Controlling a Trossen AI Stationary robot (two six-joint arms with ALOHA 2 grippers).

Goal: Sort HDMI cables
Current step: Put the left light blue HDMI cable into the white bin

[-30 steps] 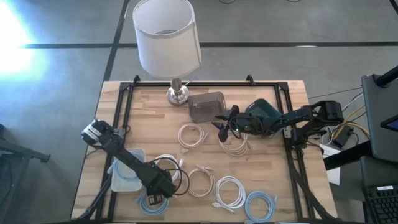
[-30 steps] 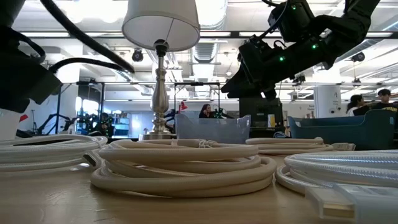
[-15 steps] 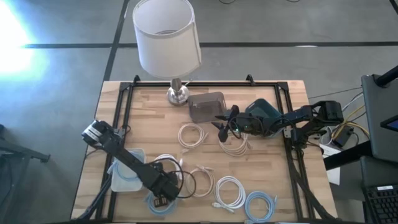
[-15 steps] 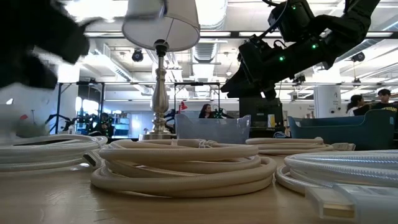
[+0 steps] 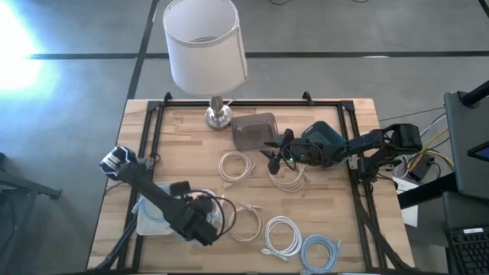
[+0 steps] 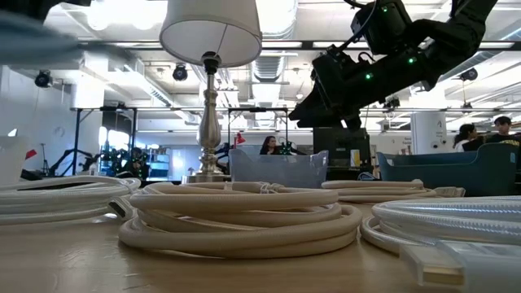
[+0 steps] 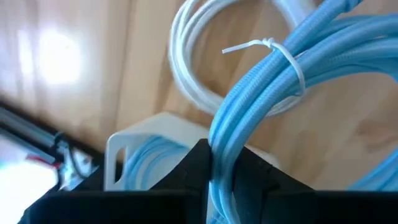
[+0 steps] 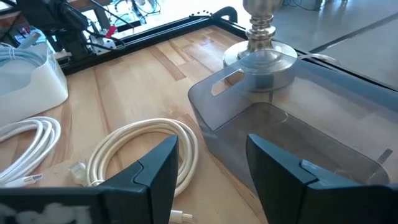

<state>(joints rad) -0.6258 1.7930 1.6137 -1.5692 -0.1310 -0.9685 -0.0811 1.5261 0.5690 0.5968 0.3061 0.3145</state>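
Observation:
My left gripper [image 5: 202, 229] is over the table's near left part, shut on a light blue HDMI cable coil [image 7: 267, 74] bound with a white tie; in the high view the gripper hides that coil. Below it sit a white bin [image 7: 127, 140] holding light blue cables and a white coil [image 7: 186, 74]. My right gripper [image 5: 269, 153] hovers open above a beige coil [image 8: 137, 143], beside the grey bin [image 8: 292, 118]. More coils lie flat on the table: beige [image 5: 246, 223], white [image 5: 281, 233], light blue [image 5: 321, 250]. My left gripper pinches the light blue coil's bundled strands [image 7: 219, 163] between its two fingers, which lie across them a little way from the white tie [image 7: 283, 53]. The coil reaches out past the fingertips, above the white bin and the white coil.
A lamp with a white shade [image 5: 205, 42] stands by its metal base [image 5: 218, 116] at the far edge. A teal bin [image 5: 325, 137] sits under the right arm. A black frame [image 5: 153, 130] borders the table. Bare wood lies at the far left.
My left gripper has risen from the near edge, shifting slightly toward the far side, and has carried the light blue coil up off the table. In the low view its dark shape has moved up out of the picture. The right arm has kept still.

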